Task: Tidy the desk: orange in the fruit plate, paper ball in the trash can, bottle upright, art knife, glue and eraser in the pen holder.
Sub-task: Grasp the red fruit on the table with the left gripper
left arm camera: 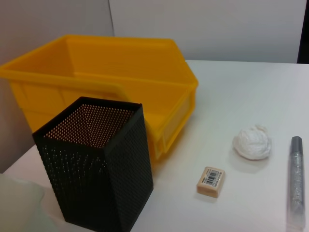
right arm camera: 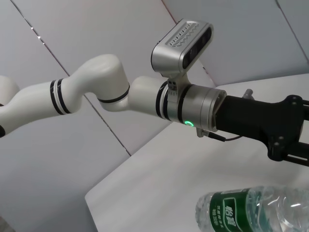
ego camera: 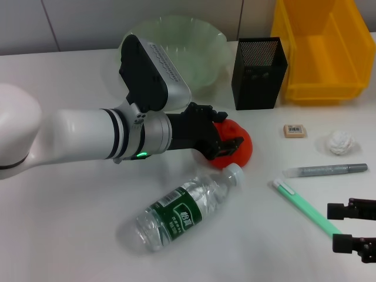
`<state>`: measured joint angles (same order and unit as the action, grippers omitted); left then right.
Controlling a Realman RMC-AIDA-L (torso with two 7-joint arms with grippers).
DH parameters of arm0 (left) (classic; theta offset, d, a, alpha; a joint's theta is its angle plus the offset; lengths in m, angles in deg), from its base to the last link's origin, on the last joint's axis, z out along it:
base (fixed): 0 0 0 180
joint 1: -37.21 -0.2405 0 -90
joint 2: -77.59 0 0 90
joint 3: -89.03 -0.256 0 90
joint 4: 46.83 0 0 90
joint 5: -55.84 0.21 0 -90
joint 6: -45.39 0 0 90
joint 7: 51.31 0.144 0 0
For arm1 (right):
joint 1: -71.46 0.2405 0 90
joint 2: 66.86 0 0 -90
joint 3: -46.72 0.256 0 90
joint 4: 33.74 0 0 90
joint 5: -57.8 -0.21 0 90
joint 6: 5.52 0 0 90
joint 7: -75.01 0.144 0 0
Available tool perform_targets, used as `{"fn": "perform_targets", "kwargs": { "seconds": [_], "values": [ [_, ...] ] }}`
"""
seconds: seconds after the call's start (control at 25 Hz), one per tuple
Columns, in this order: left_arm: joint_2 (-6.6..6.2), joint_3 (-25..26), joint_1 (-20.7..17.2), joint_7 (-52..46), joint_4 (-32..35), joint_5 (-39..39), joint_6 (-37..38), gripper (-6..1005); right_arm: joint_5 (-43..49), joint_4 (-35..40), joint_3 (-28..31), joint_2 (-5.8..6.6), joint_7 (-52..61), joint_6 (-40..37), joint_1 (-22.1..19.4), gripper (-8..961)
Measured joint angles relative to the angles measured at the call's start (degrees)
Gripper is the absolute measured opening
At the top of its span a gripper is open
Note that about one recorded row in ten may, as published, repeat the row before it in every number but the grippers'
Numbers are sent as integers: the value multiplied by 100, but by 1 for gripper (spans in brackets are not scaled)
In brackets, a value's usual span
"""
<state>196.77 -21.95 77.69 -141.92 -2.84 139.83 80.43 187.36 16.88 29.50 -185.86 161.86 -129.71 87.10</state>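
Observation:
My left gripper (ego camera: 223, 138) has reached over the desk's middle, and its black fingers (ego camera: 230, 143) are part open over the red-orange orange (ego camera: 241, 147), which rests on the desk. The clear bottle (ego camera: 182, 211) lies on its side just in front of it and also shows in the right wrist view (right arm camera: 251, 212). The pale green fruit plate (ego camera: 176, 41) stands behind the arm. The black mesh pen holder (ego camera: 258, 73) (left arm camera: 96, 164) and the yellow trash can (ego camera: 320, 50) (left arm camera: 120, 72) stand at the back right. The eraser (ego camera: 294, 130) (left arm camera: 211, 181), paper ball (ego camera: 341, 142) (left arm camera: 252, 142), silver glue stick (ego camera: 326, 170) (left arm camera: 295, 179) and green art knife (ego camera: 305, 207) lie on the right. My right gripper (ego camera: 352, 226) is open at the front right.
The white left arm (ego camera: 76, 135) (right arm camera: 120, 92) spans the desk's left half. A wall runs behind the desk. The art knife's end lies close to my right gripper's fingers.

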Motion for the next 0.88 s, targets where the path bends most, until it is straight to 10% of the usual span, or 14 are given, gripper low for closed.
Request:
{"fn": "perform_targets", "kwargs": {
  "seconds": [0.88],
  "values": [
    [0, -32, -67, 70, -76, -9, -62, 580, 80, -246, -64, -11, 8, 98, 273, 760]
  ]
}}
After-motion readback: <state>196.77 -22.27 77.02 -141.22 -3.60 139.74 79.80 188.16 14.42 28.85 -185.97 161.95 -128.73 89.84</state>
